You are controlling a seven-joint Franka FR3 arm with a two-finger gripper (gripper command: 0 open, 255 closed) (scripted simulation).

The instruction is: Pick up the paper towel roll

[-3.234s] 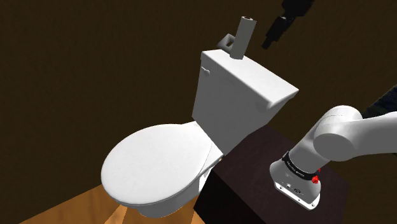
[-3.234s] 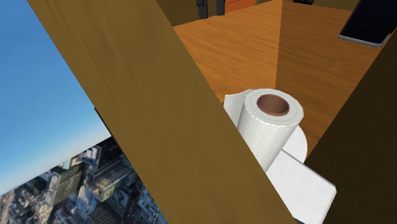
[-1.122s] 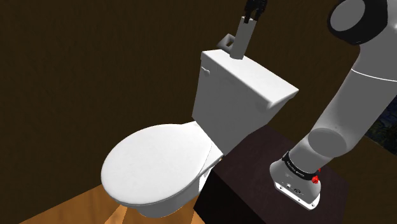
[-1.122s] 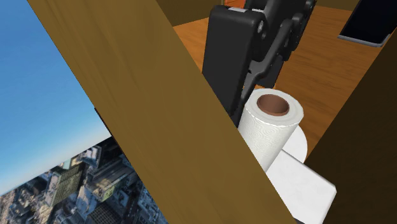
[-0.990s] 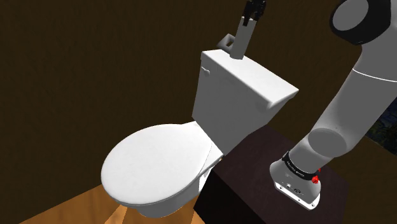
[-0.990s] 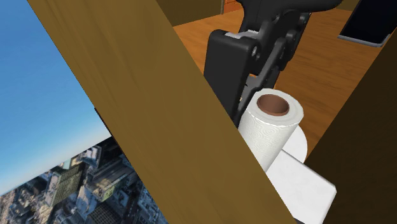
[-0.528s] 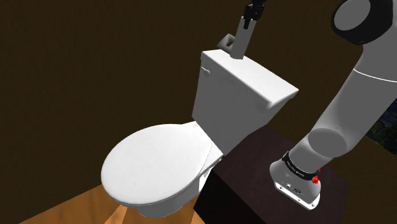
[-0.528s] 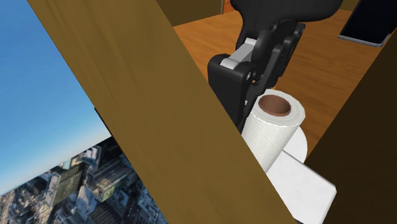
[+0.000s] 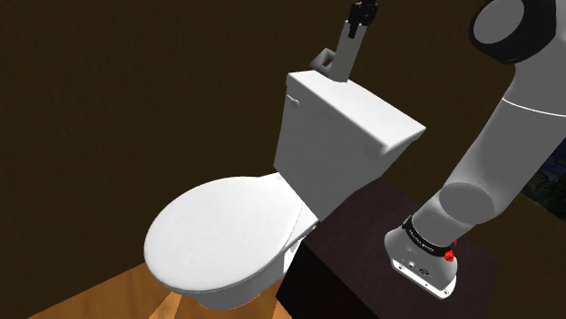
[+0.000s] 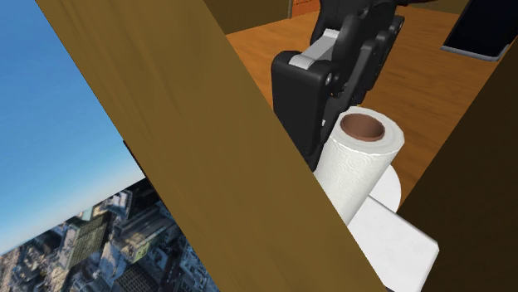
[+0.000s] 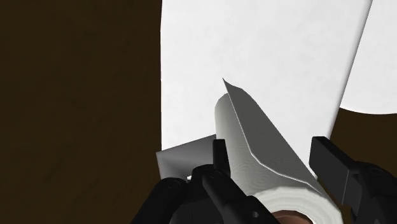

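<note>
Where the shoulder view looks over the white toilet (image 9: 222,236), the paper towel roll (image 9: 346,54) shows as a slim grey cylinder. It leans at the far edge of the tank lid (image 9: 363,104), just beside a small grey box (image 9: 323,60). The black end effector (image 9: 360,20) sits at its upper end, and the white arm (image 9: 499,136) rises from the dark stand (image 9: 354,263).

From the second exterior view the roll is white and embossed with a brown core, and it is tilted. Its lower part is hidden behind a brown wall board (image 10: 191,141). An orange wood floor (image 10: 315,50) lies beyond, and blue sky (image 10: 58,124) over a city (image 10: 91,240) fills that view's left.

Looking along the hand, the wrist view has the two fingers (image 11: 219,167) on either side of the roll and pressed against it, clamped on it above the lid. Whether the roll's base touches the lid cannot be told.
</note>
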